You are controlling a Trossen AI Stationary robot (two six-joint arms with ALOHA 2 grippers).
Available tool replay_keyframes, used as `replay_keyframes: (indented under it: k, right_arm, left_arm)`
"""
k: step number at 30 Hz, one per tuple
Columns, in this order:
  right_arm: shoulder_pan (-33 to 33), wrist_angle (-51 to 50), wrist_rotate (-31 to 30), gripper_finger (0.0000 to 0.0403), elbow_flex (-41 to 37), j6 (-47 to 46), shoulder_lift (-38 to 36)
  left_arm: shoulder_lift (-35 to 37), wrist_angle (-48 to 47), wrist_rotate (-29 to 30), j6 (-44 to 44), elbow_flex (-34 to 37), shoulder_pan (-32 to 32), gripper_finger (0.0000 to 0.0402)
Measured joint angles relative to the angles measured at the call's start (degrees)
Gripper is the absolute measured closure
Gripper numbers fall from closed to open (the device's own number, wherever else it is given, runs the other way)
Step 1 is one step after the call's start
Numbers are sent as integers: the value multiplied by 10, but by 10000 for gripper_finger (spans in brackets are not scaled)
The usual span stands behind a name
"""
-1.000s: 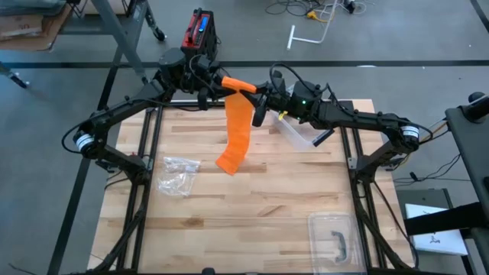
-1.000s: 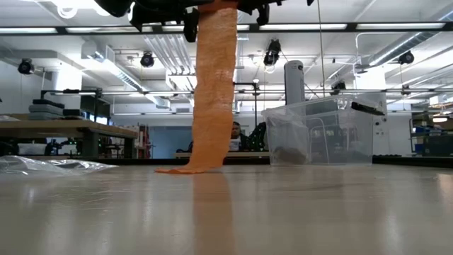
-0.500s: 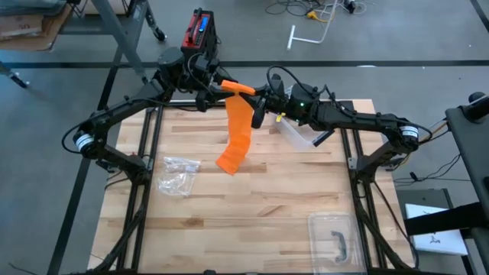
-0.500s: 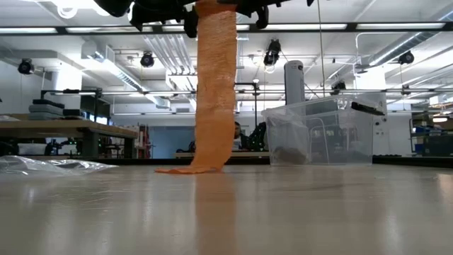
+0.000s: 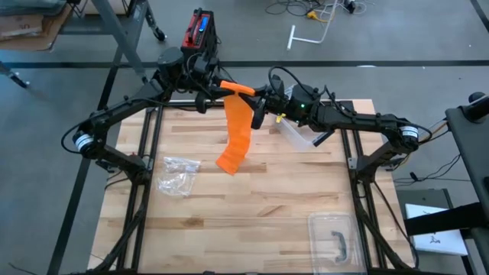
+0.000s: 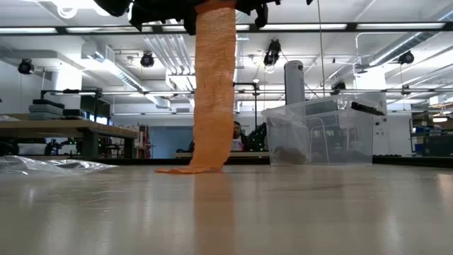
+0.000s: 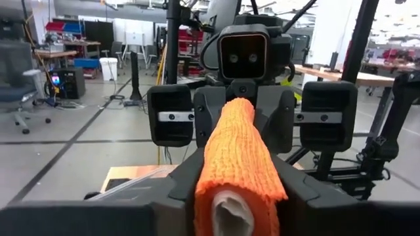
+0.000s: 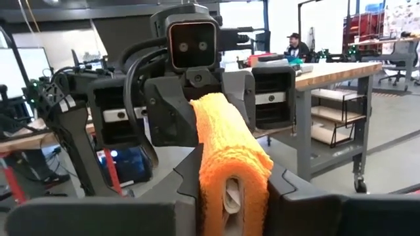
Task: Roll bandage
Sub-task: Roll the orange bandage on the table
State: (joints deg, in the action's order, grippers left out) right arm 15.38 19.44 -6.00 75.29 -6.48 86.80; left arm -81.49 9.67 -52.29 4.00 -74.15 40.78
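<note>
Near the top centre of the high view, the orange bandage [image 5: 238,130] is held up above the far edge of the worktop [image 5: 260,206], its rolled part spanning between the two arms and its loose tail hanging down until the end crumples on the wood. The left gripper [image 5: 216,84] has its jaws closed on one end of the roll, and the right gripper [image 5: 258,97] clamps the opposite end (each wrist view shows the roll [image 7: 236,154] pinched between that arm's own dark fingers). The fabric looks light, soft and stretchy, with a coarse crepe weave that should give good friction but will sag and twist easily. Best held at the firm rolled core, I judge, never by the limp tail, which would just fold.
</note>
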Motion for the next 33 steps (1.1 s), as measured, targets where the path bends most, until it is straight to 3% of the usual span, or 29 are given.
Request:
replay_keyframes:
  k: [4, 10, 17, 22, 33]
  right_arm:
    - [-1, 1, 9, 308, 0, -46, 0]
    - [1, 8, 80, 217, 1, -153, -10]
    - [5, 4, 82, 134, 1, -217, -15]
    - [10, 2, 95, 123, 1, -254, -15]
    - [12, -15, 92, 151, 2, -284, -14]
  left_arm:
    - [0, 1, -7, -39, 0, 0, 313]
    - [1, 4, -106, -126, -6, 4, 325]
    - [3, 5, -120, -179, -9, 3, 325]
    - [3, 5, -122, -202, -9, 3, 327]
    - [3, 0, -82, -232, -8, 2, 325]
